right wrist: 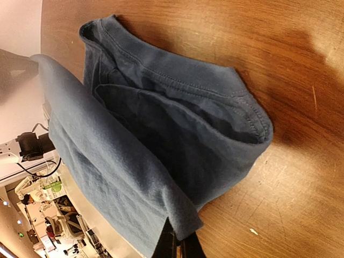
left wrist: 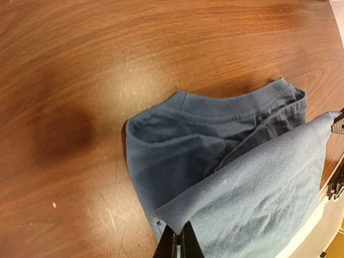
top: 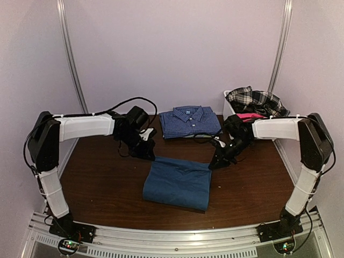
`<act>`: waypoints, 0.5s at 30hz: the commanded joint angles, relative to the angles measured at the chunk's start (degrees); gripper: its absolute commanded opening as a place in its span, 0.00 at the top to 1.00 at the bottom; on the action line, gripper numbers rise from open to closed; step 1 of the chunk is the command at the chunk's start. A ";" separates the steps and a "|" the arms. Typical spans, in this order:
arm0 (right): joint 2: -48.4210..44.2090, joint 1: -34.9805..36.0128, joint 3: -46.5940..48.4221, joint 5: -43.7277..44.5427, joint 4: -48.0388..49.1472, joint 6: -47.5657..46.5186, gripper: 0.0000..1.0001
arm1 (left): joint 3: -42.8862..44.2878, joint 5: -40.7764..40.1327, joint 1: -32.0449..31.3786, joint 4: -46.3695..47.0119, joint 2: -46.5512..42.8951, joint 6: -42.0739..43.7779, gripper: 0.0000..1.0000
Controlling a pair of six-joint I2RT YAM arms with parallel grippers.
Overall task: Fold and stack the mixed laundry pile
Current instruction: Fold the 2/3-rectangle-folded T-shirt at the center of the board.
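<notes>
Both arms gripping the dark blue T-shirt (top: 178, 183) mid-table

The brown table (top: 102, 188) is carrying the tee folded in its middle, with a folded blue checked shirt (top: 191, 121) sitting just behind it. Far right, the white bin (top: 227, 105) is holding the plaid shirt (top: 257, 100) and pink piece (top: 248, 115). Up close, the left gripper (left wrist: 179, 243) and right gripper (right wrist: 177, 243) are each pinching a corner of the tee's raised top layer.

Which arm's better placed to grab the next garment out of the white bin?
Right, probably: the white bin sits just behind the right gripper; the left gripper is farther away. Both clamp the blue T-shirt.
</notes>
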 commanded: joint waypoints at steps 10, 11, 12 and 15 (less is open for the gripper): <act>6.71 -3.71 6.50 2.32 0.63 -0.75 1.00 | 6.86 1.51 3.93 4.29 7.88 3.34 1.00; 7.35 -3.80 6.95 2.51 0.81 -0.84 1.00 | 7.62 1.83 3.94 4.18 8.46 3.67 1.00; 8.08 -3.94 7.40 2.81 0.94 -0.97 1.00 | 8.48 1.86 3.94 4.03 9.63 3.83 1.00; 9.65 -4.62 8.27 3.81 1.69 -0.64 1.00 | 9.67 2.29 4.03 4.65 11.78 3.85 1.00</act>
